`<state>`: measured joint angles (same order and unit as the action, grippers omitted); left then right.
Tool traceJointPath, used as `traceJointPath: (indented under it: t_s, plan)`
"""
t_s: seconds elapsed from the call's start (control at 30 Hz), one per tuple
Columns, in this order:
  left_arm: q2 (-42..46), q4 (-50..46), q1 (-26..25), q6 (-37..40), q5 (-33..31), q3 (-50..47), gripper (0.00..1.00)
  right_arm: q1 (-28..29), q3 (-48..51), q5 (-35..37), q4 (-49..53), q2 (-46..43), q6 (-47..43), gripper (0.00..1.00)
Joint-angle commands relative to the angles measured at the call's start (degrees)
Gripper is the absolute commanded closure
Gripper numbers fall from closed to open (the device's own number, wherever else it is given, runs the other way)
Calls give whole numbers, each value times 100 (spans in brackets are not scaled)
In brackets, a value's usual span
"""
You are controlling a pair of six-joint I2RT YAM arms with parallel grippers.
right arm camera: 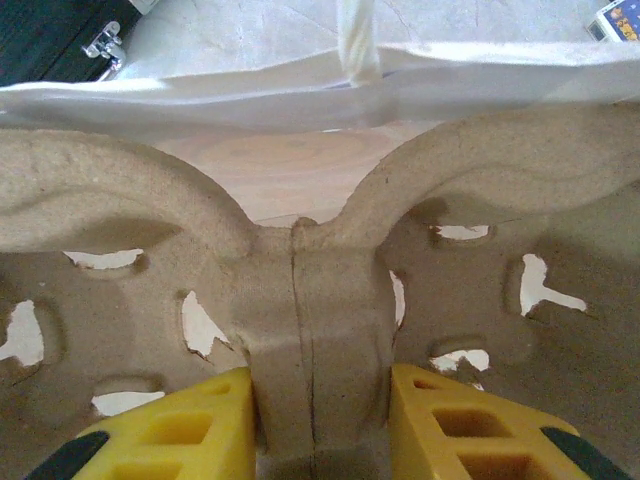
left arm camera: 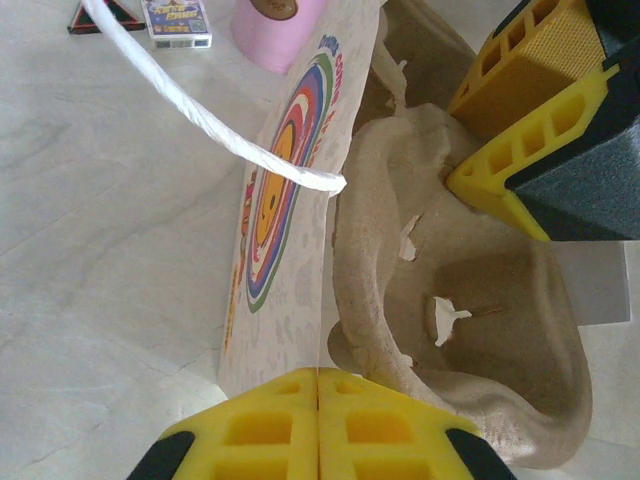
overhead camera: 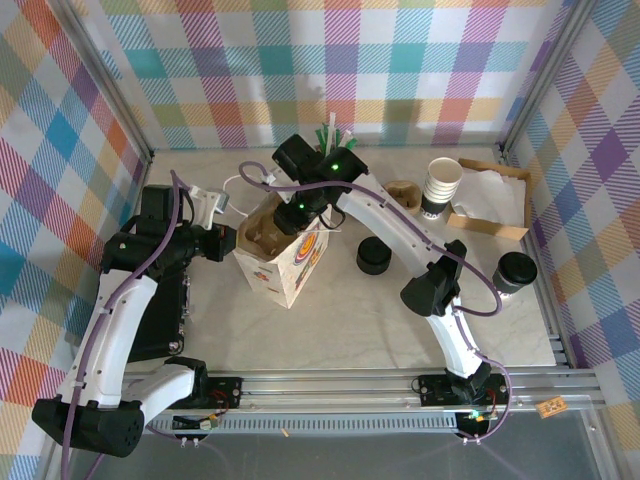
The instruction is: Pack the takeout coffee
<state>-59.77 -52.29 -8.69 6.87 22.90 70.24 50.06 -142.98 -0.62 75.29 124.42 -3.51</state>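
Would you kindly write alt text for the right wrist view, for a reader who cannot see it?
The right hand grips, between its yellow fingers, the central ridge of a brown moulded-pulp cup carrier. Behind it runs the white rim of a paper bag with its rope handle, and pale table beyond.

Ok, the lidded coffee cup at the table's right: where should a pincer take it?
Around the paper wall of the coffee cup, just below its black lid, coming in level from the near side. It seems to stand upright, so a side grip fits the round wall and spares the lid.
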Motion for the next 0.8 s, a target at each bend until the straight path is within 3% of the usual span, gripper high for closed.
traceJointPath:
  t_s: [0.0, 0.13, 0.27, 0.47, 0.77]
  plan:
    - [87, 96, 62, 9, 166, -72, 90, 48, 81, 229, 236, 57, -67, 66]
    - [100, 92, 63, -27, 191, -64, 74, 78, 86, 264, 223, 102, -75, 66]
    - [116, 66, 61, -28, 139, -69, 71, 131, 73, 291, 219, 143, -67, 66]
    - [114, 34, 60, -43, 74, -107, 74, 175, 66, 504, 217, 193, 79, 66]
    - [162, -5, 43, -19, 132, -116, 92, 170, -197, 497, 221, 253, 504, 66]
